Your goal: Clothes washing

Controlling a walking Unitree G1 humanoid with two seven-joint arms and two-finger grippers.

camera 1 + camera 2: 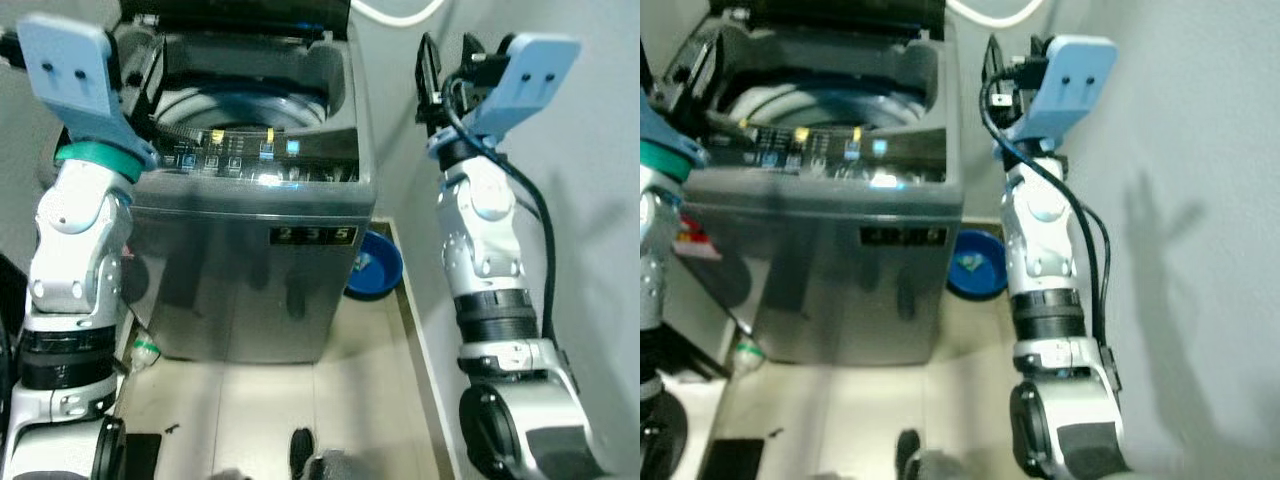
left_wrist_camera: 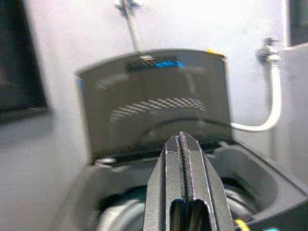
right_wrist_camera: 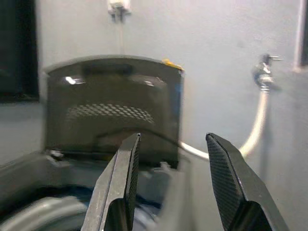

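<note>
A grey top-loading washing machine [image 1: 250, 260] stands in front of me with its lid [image 2: 154, 96] raised upright at the back. Its drum [image 1: 240, 105] lies open, and blue lights glow on the control panel [image 1: 240, 150]. No clothes can be seen. My left arm is raised by the machine's left front corner. The left gripper [image 2: 182, 137] points over the tub towards the lid, shut with nothing between its fingers. My right arm is raised beside the machine's right side. The right gripper [image 3: 173, 139] is open and empty, also aimed at the lid.
A blue basin [image 1: 375, 265] sits on the floor between the machine and the right wall [image 1: 590, 200]. A white hose [image 3: 255, 130] runs from a wall tap [image 3: 263, 72] to the machine. A small bottle [image 1: 145, 352] lies at the machine's left foot.
</note>
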